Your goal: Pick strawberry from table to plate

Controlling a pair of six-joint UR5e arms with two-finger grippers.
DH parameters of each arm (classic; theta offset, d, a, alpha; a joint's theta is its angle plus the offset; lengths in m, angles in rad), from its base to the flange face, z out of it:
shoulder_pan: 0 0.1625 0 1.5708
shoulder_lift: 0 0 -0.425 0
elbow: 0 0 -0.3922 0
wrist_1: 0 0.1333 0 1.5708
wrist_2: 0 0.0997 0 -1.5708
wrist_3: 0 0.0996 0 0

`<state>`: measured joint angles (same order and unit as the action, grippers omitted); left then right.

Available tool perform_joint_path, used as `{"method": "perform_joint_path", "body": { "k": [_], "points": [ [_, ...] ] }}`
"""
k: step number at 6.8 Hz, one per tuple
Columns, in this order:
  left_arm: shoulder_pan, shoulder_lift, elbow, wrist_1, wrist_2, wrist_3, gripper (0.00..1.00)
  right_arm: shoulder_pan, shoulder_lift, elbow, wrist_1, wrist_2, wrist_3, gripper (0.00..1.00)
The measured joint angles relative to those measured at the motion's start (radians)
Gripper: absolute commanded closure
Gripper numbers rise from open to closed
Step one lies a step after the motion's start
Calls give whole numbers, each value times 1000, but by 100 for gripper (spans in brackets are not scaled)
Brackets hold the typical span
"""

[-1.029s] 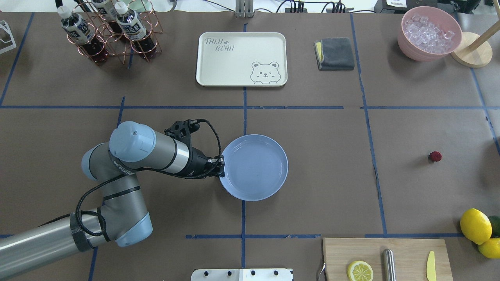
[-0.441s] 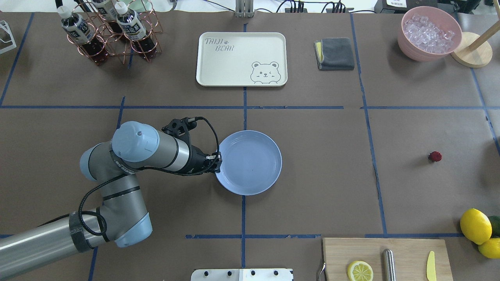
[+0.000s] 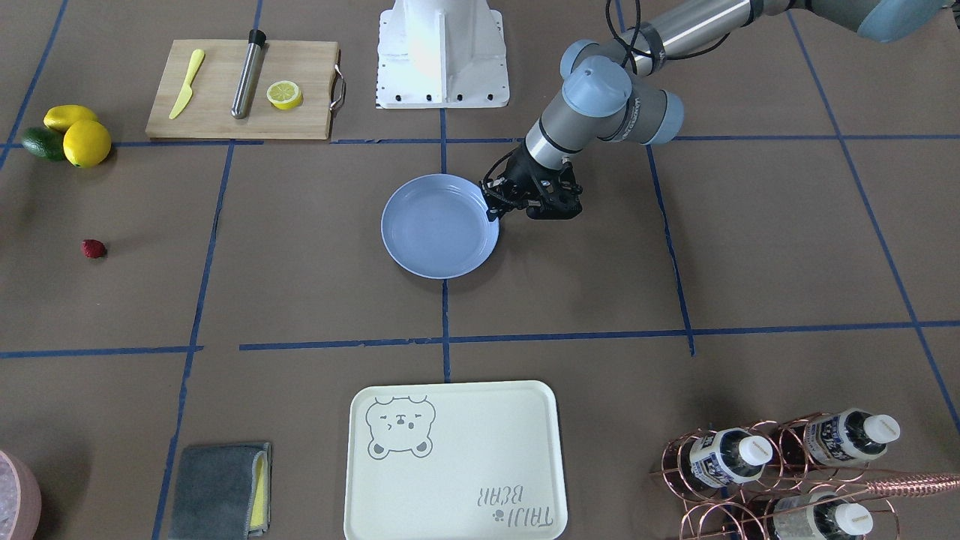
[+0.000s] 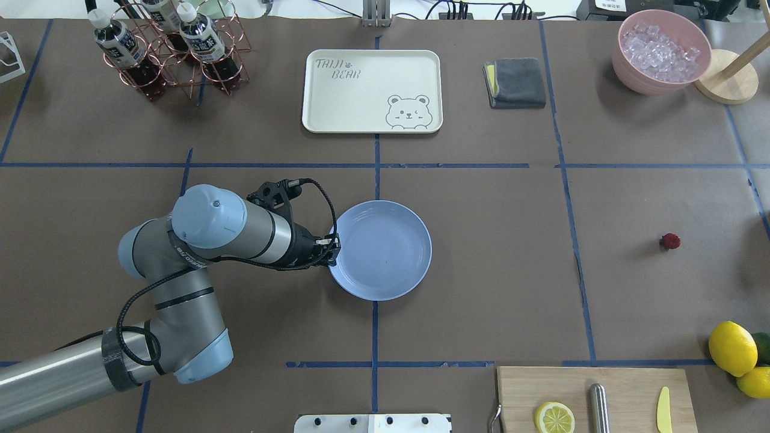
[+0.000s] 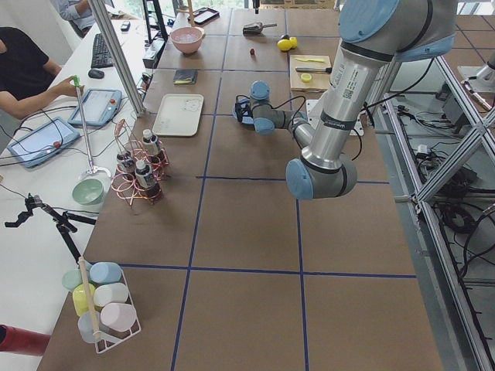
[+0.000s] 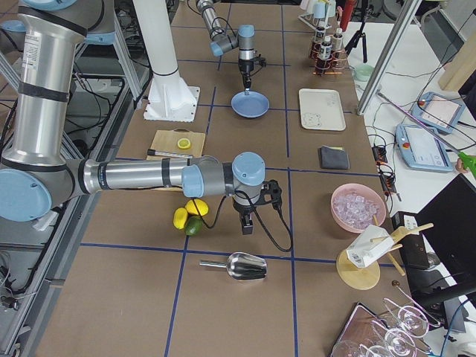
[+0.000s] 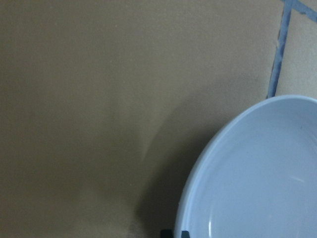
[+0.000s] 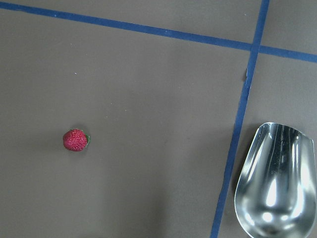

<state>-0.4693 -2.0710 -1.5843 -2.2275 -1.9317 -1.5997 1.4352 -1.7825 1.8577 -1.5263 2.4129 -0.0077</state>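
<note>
cream tray [image 4: 372, 90] reads "TAIJI BEAR", txt on bottles [image 4: 195, 33] too small to read

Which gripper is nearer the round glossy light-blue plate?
Left. The left gripper grips the plate's rim; the right gripper hangs far away, near the shiny metal scoop.

Bench [image 4: 481, 270]: matt brown paper, faintly grainy, crossed by blue tape lines [image 4: 271, 165]. Plate [image 4: 380, 249]: smooth, glossy light-blue, plastic-looking. Strawberry [image 8: 75, 140]: rough, pitted red skin. Scoop [image 8: 275, 183]: polished mirror-like metal. Cutting board [image 3: 217, 112]: pale matt wood. Folded cloth [image 4: 517, 83]: soft grey fabric. Bottle rack [image 4: 174, 57]: shiny copper wire.
</note>
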Motion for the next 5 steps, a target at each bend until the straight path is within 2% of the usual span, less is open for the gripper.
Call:
{"method": "perform_joint_path", "body": {
  "k": [1,2,5],
  "points": [
    [0,2,-1,2,0,1,86,0,0,0,0,0,0,0],
    [0,3,-1,3,0,2,72,-1,0,0,0,0,0,0],
    [0,10,-4,3,2,3,56,-7,0,0,-1,0,0,0]
  ]
}}
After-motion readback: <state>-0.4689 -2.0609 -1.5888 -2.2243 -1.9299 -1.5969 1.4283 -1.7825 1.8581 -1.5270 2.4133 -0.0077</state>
